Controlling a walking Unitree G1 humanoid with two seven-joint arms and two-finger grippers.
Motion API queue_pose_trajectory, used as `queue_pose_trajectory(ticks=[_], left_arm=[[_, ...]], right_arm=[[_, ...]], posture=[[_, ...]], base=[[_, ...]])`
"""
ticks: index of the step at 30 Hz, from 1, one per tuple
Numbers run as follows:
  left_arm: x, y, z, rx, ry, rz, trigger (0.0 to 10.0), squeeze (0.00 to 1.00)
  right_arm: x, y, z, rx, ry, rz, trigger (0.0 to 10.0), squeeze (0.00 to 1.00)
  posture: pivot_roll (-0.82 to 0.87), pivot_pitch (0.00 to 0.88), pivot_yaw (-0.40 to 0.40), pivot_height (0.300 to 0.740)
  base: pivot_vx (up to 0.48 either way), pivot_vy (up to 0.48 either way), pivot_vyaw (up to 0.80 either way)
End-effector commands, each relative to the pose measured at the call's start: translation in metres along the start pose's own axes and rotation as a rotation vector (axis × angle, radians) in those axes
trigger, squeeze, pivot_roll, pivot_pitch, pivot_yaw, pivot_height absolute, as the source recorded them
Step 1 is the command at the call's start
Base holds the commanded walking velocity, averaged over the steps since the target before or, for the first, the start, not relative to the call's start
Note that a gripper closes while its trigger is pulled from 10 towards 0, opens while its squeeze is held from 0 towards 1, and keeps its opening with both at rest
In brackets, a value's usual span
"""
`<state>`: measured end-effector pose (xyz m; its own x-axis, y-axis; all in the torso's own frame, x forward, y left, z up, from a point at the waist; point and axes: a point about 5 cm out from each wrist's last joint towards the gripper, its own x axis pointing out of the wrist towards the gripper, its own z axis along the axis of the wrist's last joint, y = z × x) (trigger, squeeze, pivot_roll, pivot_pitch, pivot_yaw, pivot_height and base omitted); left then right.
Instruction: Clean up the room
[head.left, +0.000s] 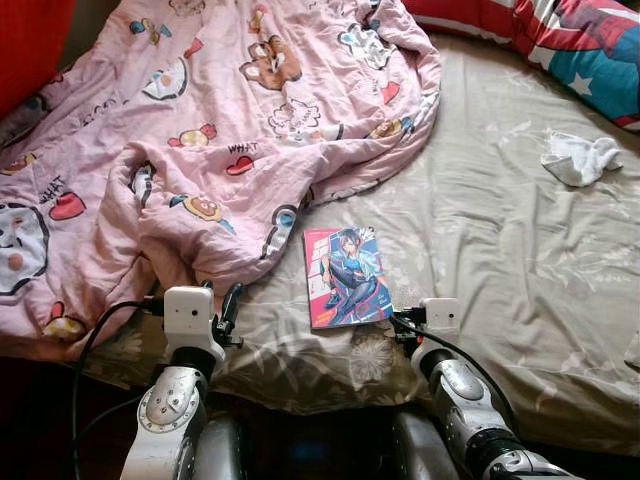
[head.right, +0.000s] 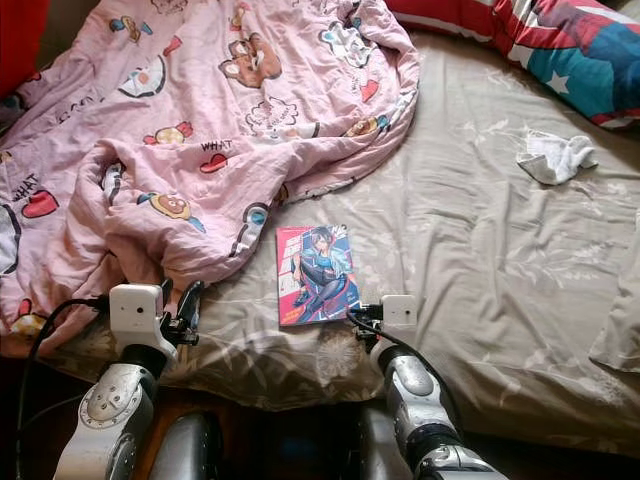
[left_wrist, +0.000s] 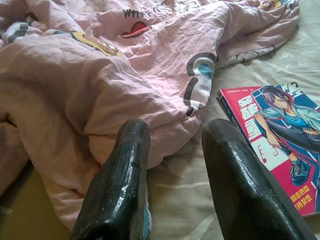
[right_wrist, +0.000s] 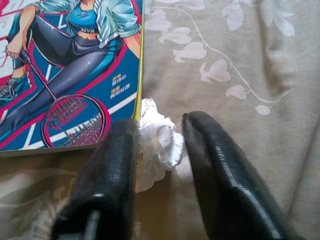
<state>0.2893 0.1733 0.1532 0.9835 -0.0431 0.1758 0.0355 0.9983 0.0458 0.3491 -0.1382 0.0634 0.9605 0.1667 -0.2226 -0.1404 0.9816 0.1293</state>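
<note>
A small crumpled white tissue wad (right_wrist: 159, 142) lies on the beige floral bedsheet (head.left: 500, 270), right at the lower right corner of a comic book (head.left: 346, 277) with a red and blue cover. My right gripper (right_wrist: 155, 131) is down at the sheet, its two black fingers pressed against either side of the wad. Over by the bunched edge of the pink cartoon blanket (head.left: 200, 130), my left gripper (left_wrist: 175, 137) hovers open and holds nothing. A white cloth (head.left: 580, 158) lies further back on the right of the bed.
A red, white and blue pillow (head.left: 590, 50) lies at the back right and a red cushion (head.left: 30, 40) at the back left. The bed's front edge runs just before my arms, with dark floor below.
</note>
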Motion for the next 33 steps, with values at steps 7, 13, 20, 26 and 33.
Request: queue_pose_trajectory(ticks=[7,13,20,26,33], left_arm=[[-0.004,0.000,-0.003,0.026,0.026,-0.007,10.0,0.00],[-0.001,0.001,-0.002,0.031,0.025,-0.004,10.0,0.00],[0.000,-0.002,-0.009,0.026,0.043,-0.015,10.0,0.00],[0.003,-0.002,-0.015,0.025,0.058,-0.018,10.0,0.00],[0.012,-0.005,-0.020,0.025,0.060,-0.024,10.0,0.00]], right_arm=[[-0.005,0.000,-0.016,-0.006,0.056,0.008,0.0,0.00],[-0.006,-0.001,-0.017,-0.007,0.063,0.002,0.0,0.00],[-0.007,-0.004,-0.018,-0.003,0.066,-0.012,0.0,0.00],[-0.007,-0.007,-0.017,-0.003,0.063,-0.022,0.0,0.00],[-0.006,-0.016,-0.002,0.044,-0.033,-0.071,0.0,0.00]], posture=[[0.11,0.421,-0.064,0.603],[0.11,0.416,-0.060,0.603],[0.10,0.397,-0.059,0.603],[0.08,0.371,-0.058,0.603],[0.05,0.316,-0.061,0.603]], base=[[0.000,0.000,0.00],[0.000,0.000,0.00],[0.000,0.000,0.00],[0.000,0.000,0.00],[0.000,0.000,0.00]])
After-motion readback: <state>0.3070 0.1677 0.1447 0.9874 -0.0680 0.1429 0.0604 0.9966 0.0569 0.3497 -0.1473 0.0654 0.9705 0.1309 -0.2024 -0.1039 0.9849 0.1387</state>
